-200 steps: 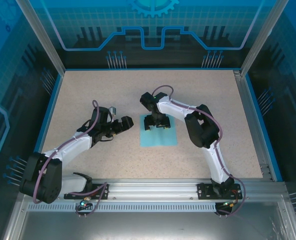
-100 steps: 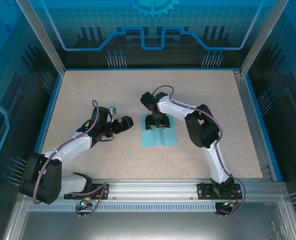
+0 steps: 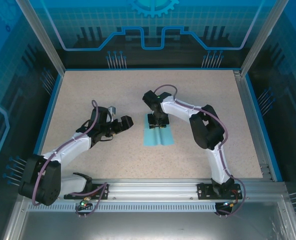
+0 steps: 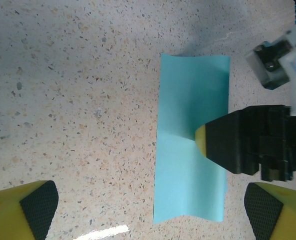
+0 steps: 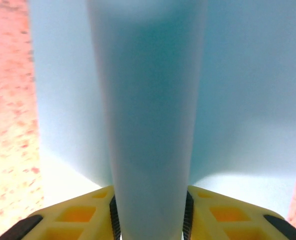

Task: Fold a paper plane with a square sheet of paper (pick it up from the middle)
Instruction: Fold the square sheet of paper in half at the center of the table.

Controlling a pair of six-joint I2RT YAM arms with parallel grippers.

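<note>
One sheet of paper (image 3: 159, 137) lies near the middle of the speckled table (image 3: 87, 95), between the two arms. It is light blue and not flat. A single raised ridge runs down its middle from the far edge to the near edge, and the two halves slope down to the table on either side.

The right gripper (image 3: 157, 123) stands over the middle of the sheet. Its two yellow fingers (image 5: 82, 217) are drawn close together and pinch the ridge between them, with one black pad touching the paper on each side. The rest of the sheet rests on the table.

The left gripper (image 3: 126, 123) sits just to the left of the sheet, apart from it. Its two fingers are spread wide and there is nothing between them. In its wrist view the two black pads (image 4: 37, 207) sit at the bottom corners, with the sheet ahead of them.
</note>
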